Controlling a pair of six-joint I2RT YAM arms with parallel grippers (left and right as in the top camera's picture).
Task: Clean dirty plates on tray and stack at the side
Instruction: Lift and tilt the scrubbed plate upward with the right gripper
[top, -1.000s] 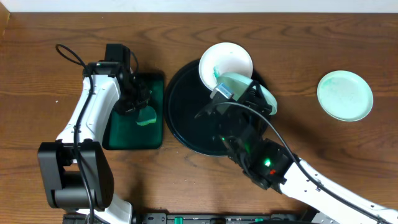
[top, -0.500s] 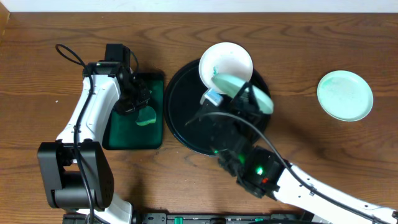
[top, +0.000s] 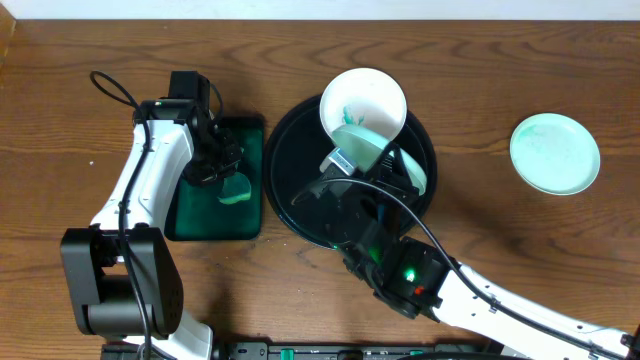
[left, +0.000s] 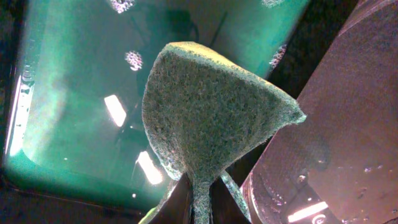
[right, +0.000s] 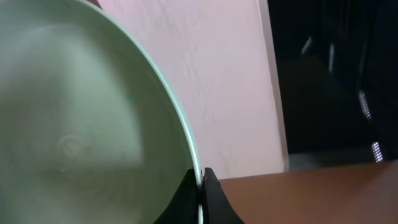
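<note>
Right jaws clench the rim of a mint plate (right: 81, 124), tilted above the tray (top: 290, 190), long axis 10-to-4 o'clock. Left jaws clench one sponge (left: 205, 112). Three plates: white plate (top: 365, 95) at the tray's 12, second mint plate (top: 555, 152) on the desk (top: 480, 80) at 3.

- The left arm (top: 150, 170) stands left of the tray (top: 295, 185), its white link sloping up and away from its base, bent down at the wrist.
- The left hand (left: 199, 190) hangs just left of the tray, fingers pinched shut on a green sponge (left: 205, 106).
- The right arm (top: 500, 305) reaches in from the tray's near right side, wrist above the tray.
- The right hand (right: 200, 180) is over the tray, fingers clamped on the rim of a tilted mint plate (right: 74, 124).
</note>
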